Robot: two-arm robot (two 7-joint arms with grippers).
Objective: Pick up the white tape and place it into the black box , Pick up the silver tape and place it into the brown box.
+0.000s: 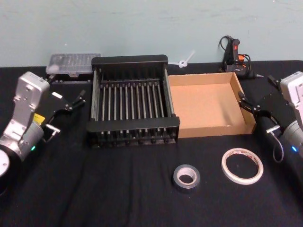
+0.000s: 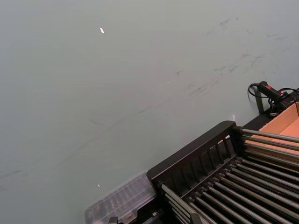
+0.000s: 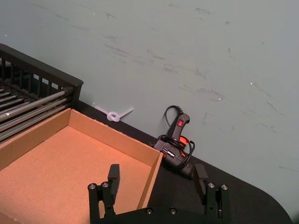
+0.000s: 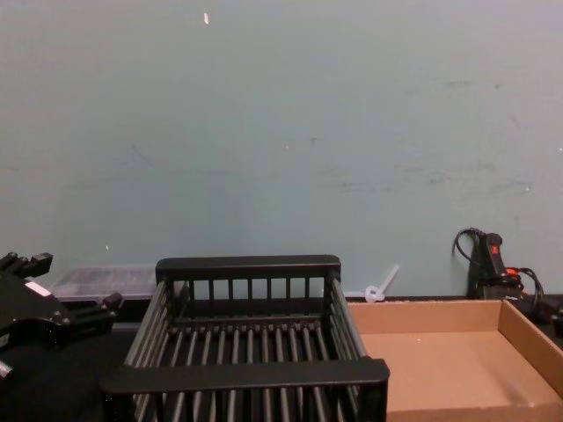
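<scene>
We see the left gripper (image 1: 71, 103) hanging just left of the black box (image 1: 130, 60), its fingers parted and holding nothing. A clear plastic case (image 1: 73, 64) lies left of the black box's far left corner. The black box sits on the dark table (image 1: 57, 189) with only bare slats inside. The silver tape (image 1: 186, 177) lies flat in front of the black box's near right corner. The brown box (image 1: 211, 128) touches the black box's right side, its floor bare. The white tape (image 1: 242, 165) lies flat well right of the black box's near edge. Just right of the brown box, the right gripper (image 1: 252, 107) hovers with fingers spread, gripping nothing.
</scene>
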